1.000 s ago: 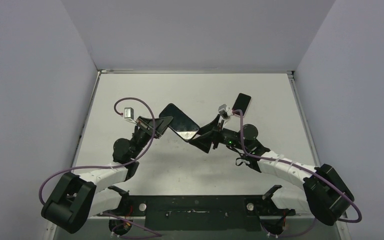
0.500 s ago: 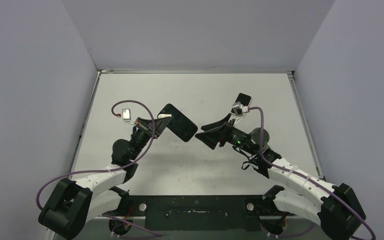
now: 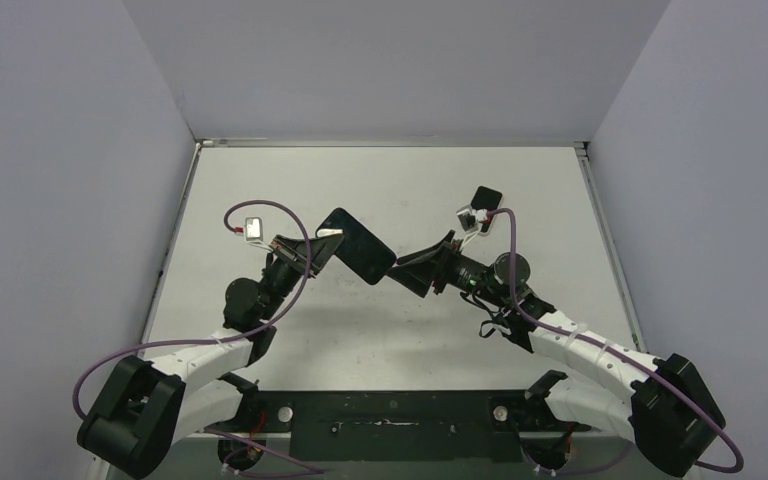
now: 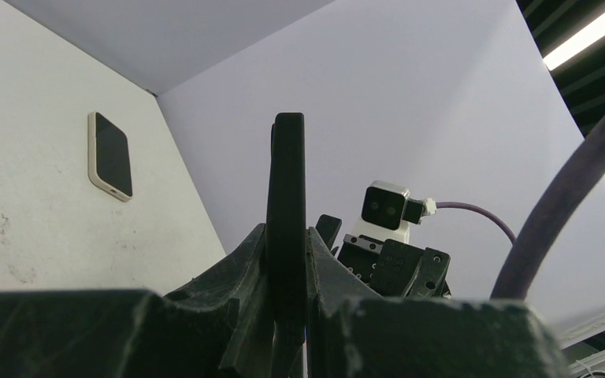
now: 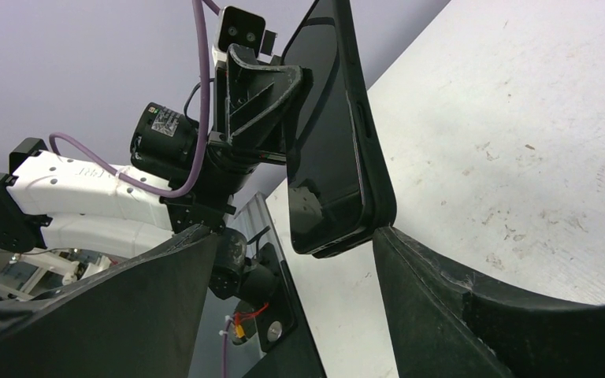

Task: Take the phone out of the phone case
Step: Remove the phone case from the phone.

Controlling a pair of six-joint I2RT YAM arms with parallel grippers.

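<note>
**Black phone (image 5: 323, 118) not out yet: R pincer (image 3: 412, 274) back for another go**

Black case (image 5: 369, 150) still had the phone inside it. Both were held up in the air over the table (image 3: 290, 180) by the L pincer (image 3: 322, 245), which was shut tight on the case's edge.

A sec before, the R pincer sat right at the phone's low corner. Then it backed off & a gap showed. Now it had come close again. So the first try prob. didn't work: phone & case were still one piece, & the job was still to do.

R pincer was wide, holding nothing. The phone's low corner lay between its 2 fingers, v. near one of them. Touching or not, couldn't tell. A 2nd phone (image 4: 110, 156) lay flat on the table, far off.
</note>
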